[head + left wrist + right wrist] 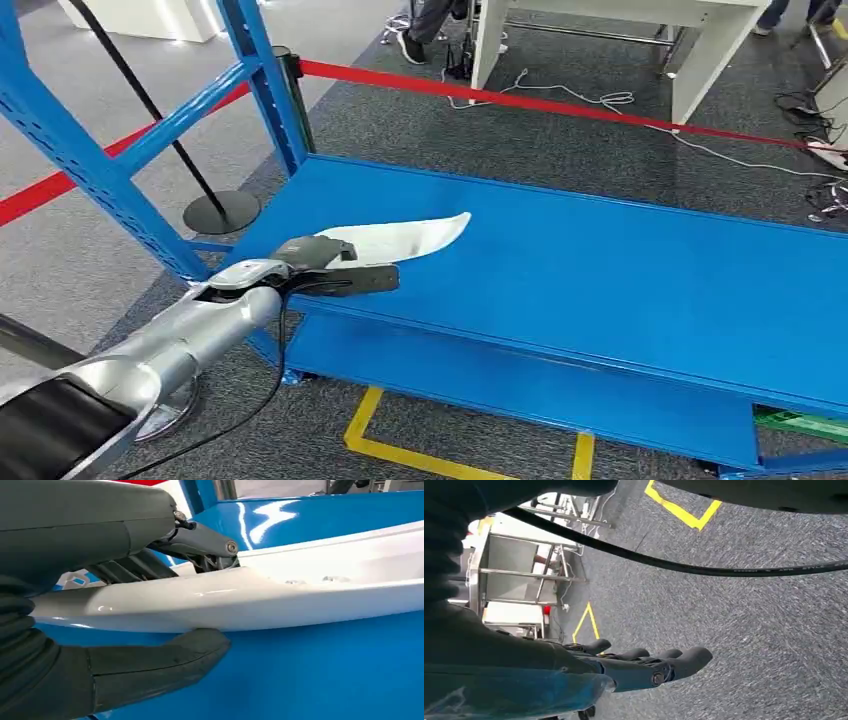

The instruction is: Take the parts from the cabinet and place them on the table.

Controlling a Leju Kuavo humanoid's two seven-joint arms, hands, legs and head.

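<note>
The silver left arm (170, 345) reaches in from the lower left of the head view, and the left hand (320, 268) holds the near end of a long white part (405, 238) over the front left area of the blue shelf (620, 270). The part is a smooth, glossy, slightly curved blade-like panel, wide at the held end and narrowing to a rounded tip; its long axis runs from the hand away and to the right, with the tip pointing toward the middle of the shelf. In the left wrist view the part (240, 597) is clamped between the thick grey thumb (165, 662) on one side and the darker fingers (200, 542) on the other, a grip the head view leaves unclear; it also shows the part's shallow hollowed inner face and the shelf's shine. Whether the part's tip touches the shelf cannot be told. The right wrist view shows the right hand (644, 665) hanging above grey carpet (749, 630) with yellow floor tape (684, 512), its fingers stretched out nearly straight, close together and holding nothing. Farther off, a red barrier tape (560, 102) runs behind the shelf, and a white table (700, 40) stands beyond it.
</note>
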